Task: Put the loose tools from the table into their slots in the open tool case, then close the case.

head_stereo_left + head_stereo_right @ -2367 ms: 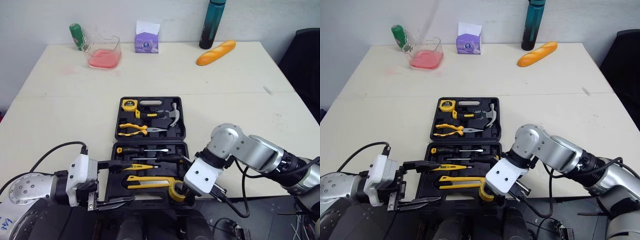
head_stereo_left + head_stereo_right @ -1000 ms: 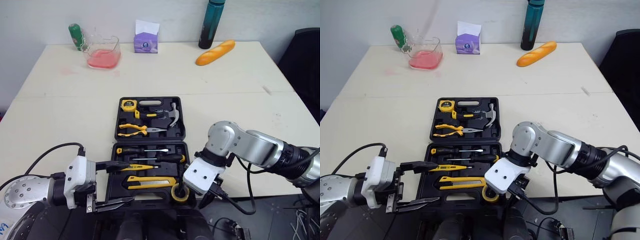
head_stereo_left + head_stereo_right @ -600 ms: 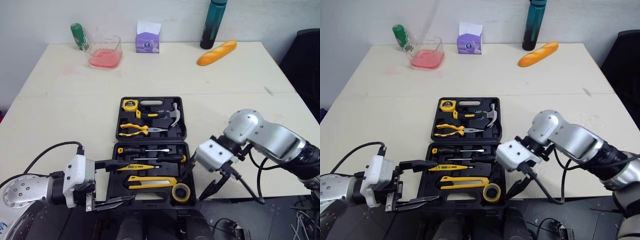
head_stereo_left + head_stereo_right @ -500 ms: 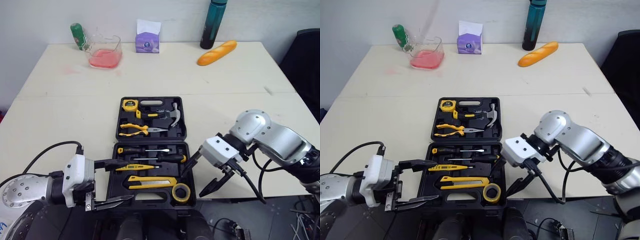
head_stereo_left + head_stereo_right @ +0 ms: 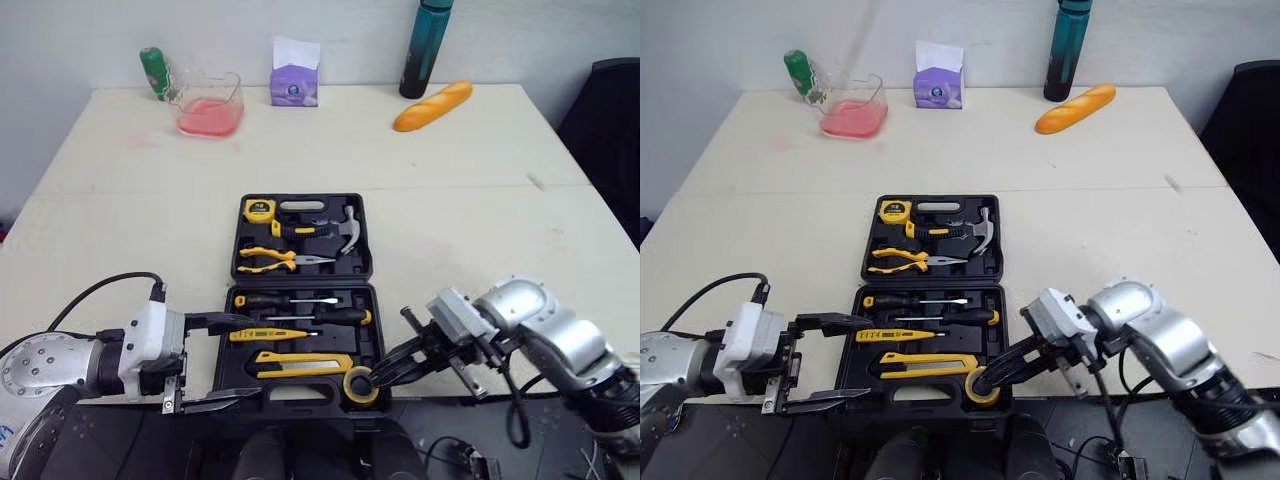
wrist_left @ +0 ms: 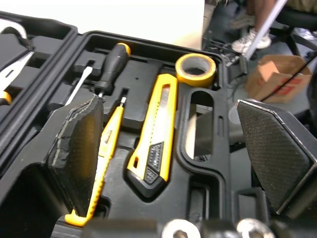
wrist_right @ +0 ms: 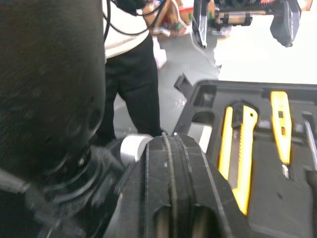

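Tape roll [image 5: 360, 385] at right gripper [image 5: 378, 376], its grip unclear; likely needs pressing flush into tool case [image 5: 362, 240]; left gripper [image 5: 258, 357] splayed.

Nothing seems legible, even on the purple box [image 5: 293, 84].

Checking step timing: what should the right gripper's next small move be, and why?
Probably push the closed right gripper down onto the yellow tape roll, to seat it in the open black plastic tool case. The roll sits in its near corner recess and the other slots look filled, so closing the case seems next.
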You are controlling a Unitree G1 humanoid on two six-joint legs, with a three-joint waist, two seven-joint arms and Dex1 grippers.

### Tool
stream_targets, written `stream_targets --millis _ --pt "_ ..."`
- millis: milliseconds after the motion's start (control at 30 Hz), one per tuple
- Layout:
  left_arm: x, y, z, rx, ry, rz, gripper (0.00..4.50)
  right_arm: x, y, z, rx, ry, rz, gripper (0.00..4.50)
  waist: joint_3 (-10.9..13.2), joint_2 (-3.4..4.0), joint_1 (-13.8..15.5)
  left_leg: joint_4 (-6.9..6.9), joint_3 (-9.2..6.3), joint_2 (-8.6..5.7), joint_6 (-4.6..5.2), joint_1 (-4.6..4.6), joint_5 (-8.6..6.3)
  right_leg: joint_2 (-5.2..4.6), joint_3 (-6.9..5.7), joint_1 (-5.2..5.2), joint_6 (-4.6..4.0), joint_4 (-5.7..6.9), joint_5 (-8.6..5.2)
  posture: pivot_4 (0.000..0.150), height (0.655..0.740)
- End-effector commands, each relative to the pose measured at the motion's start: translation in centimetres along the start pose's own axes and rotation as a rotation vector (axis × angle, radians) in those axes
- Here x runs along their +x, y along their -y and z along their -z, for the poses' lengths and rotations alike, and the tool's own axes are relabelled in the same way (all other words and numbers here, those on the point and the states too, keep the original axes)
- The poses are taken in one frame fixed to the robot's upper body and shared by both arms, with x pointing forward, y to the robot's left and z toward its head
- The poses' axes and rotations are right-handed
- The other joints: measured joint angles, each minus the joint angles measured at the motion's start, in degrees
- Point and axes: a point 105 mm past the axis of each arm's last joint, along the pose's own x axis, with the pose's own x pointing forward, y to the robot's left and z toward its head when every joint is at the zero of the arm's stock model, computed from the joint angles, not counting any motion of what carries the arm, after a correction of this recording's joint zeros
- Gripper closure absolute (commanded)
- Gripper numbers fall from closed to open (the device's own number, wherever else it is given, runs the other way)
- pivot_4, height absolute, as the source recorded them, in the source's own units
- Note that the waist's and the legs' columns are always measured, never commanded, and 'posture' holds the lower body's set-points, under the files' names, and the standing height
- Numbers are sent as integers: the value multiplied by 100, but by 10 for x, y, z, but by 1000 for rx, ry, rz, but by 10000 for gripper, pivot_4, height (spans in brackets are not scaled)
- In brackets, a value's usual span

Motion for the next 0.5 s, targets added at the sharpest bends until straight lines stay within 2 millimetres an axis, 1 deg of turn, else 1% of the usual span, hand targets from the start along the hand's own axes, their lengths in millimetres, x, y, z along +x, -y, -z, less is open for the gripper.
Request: stream_targets --millis 33,200,367,500 --pt "1 4 -3 9 -1 36 0 5 1 5 -63 -35 21 44435 0 0 1 0 0 -2 1 0 0 -2 0 0 0 0 0 1500 7400" --pt "1 7 -3 2 -6 62 0 14 -2 15 -33 -35 19 44435 0 0 -1 0 0 0 1 1 0 1 -1 0 0 0 0 1500 7400" --pt "0 8 -3 0 -11 68 0 24 0 27 -21 -59 43 44435 0 0 -1 0 0 0 1 1 0 2 -1 0 0 1 0 1500 7400" --pt "-2 7 -2 -3 -21 68 0 26 3 44 9 -117 76 44435 0 0 -3 0 0 0 1 1 0 3 -1 0 0 0 0 1500 7400"
